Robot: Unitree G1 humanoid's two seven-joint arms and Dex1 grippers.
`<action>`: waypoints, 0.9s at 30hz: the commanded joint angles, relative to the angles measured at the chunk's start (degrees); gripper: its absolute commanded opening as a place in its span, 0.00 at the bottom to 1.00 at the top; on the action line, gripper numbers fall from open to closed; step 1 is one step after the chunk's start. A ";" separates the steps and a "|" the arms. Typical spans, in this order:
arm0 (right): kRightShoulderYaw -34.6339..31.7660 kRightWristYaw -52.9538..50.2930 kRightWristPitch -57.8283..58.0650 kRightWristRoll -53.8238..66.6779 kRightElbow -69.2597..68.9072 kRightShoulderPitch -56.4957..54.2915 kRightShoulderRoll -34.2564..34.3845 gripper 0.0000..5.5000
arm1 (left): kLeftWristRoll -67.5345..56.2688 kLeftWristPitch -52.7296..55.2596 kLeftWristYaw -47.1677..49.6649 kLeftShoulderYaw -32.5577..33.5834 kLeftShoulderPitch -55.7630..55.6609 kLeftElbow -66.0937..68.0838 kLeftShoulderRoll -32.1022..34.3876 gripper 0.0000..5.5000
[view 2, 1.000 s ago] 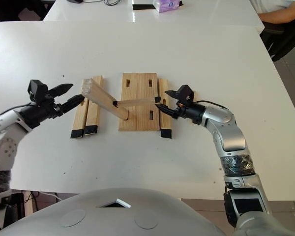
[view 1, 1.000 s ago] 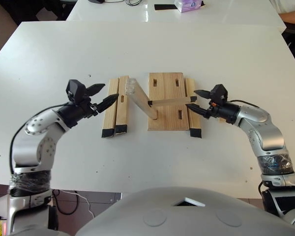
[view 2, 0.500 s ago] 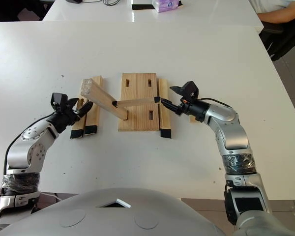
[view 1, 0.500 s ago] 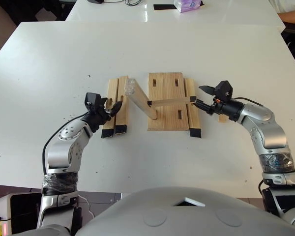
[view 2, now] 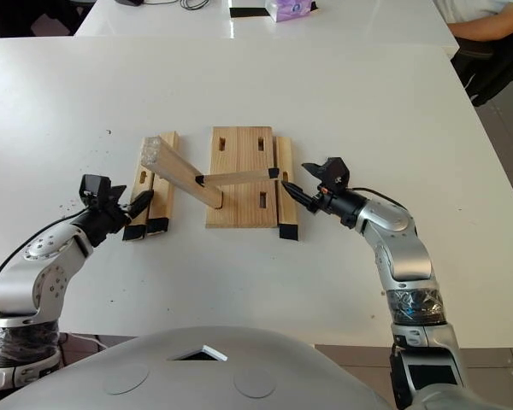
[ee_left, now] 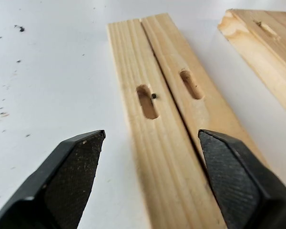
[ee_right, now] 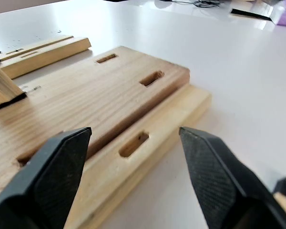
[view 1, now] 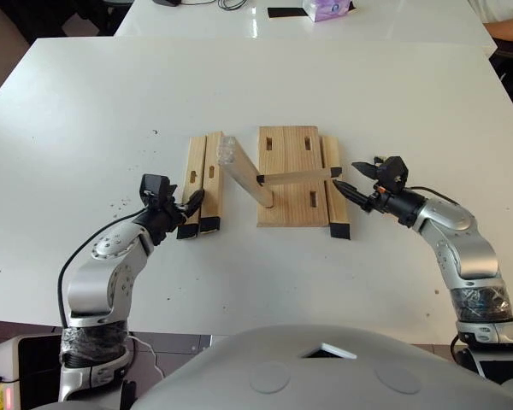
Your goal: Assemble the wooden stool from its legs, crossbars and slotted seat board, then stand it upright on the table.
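I am hovering the released left hand [view 1: 186,203] at the paired legs' [view 1: 194,171] near end, their length running directly away.

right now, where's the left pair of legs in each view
left eye view: pair of legs left of the seat board.
right eye view: the pair, same spot.
left wrist view: straight ahead, under the open left claw.
right wrist view: far off, past the seat board.
landmark: the leaning leg beside them.
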 commanded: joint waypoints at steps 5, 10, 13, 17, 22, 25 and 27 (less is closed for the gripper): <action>-0.67 -2.51 -0.19 0.22 -3.09 2.93 2.06 0.62 | 0.27 3.60 -1.50 0.74 1.62 -0.50 3.37 0.66; -0.67 -3.41 -0.08 0.32 -3.69 3.72 2.61 0.62 | 0.86 5.69 -1.25 0.05 1.72 -1.27 4.50 0.66; -0.62 -3.72 0.04 0.34 -3.96 3.85 2.81 0.62 | 0.23 8.09 -0.80 -0.77 1.79 -3.81 4.16 0.66; -1.05 -3.98 0.16 0.55 -4.19 3.95 2.94 0.62 | 0.62 10.67 -0.38 -1.13 3.02 -5.02 4.31 0.66; -1.76 -4.23 0.50 0.80 -4.67 3.92 3.10 0.62 | 0.54 13.86 0.26 -0.20 2.25 -4.02 4.19 0.56; -2.61 -4.51 0.75 1.20 -4.57 3.38 3.08 0.62 | 0.10 16.01 1.25 0.55 1.06 -3.63 3.24 0.47; -3.19 -4.74 1.07 1.50 -4.44 2.96 2.92 0.62 | -0.10 16.97 1.65 0.54 0.90 -4.05 2.73 0.42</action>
